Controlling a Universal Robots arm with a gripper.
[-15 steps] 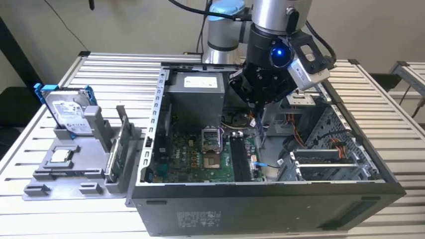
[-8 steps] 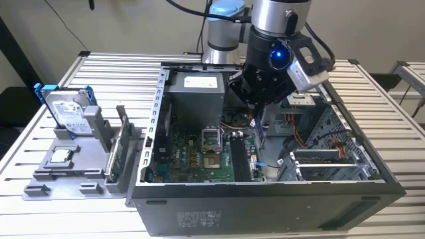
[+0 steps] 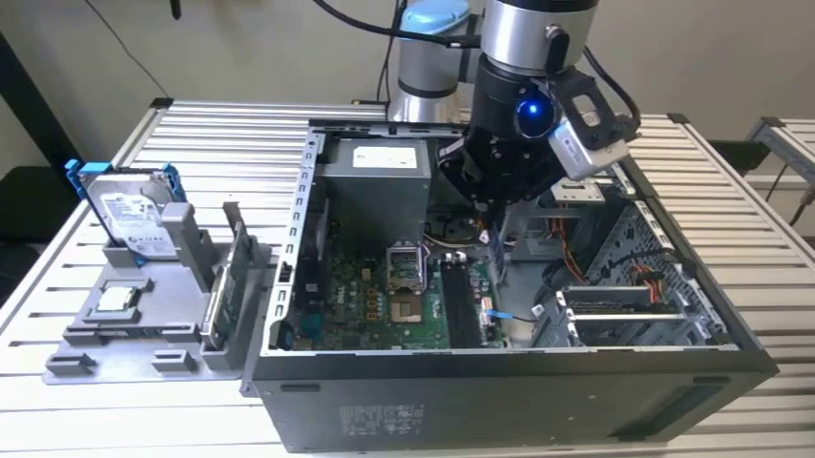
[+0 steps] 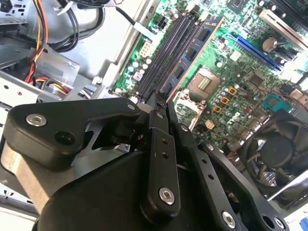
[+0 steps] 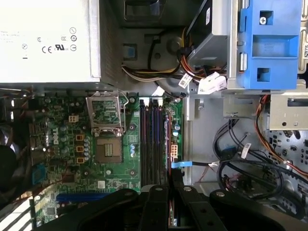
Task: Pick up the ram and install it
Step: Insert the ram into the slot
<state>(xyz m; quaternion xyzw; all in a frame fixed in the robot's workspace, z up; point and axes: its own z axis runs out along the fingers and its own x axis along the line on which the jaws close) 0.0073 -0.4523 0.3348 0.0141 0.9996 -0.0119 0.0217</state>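
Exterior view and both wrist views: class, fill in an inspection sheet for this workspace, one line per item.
Surface: slatted metal table carrying an open computer case.
Job's things: ram held in the gripper's fingers above the board, not in the memory slots.
Clutter: grey holder at the exterior view's left, with a hard drive in a blue frame and a green card.
Grippers: gripper inside the case, at the ram's near end.
Cables: bundled wires beside the power supply.
Surroundings: plain wall.
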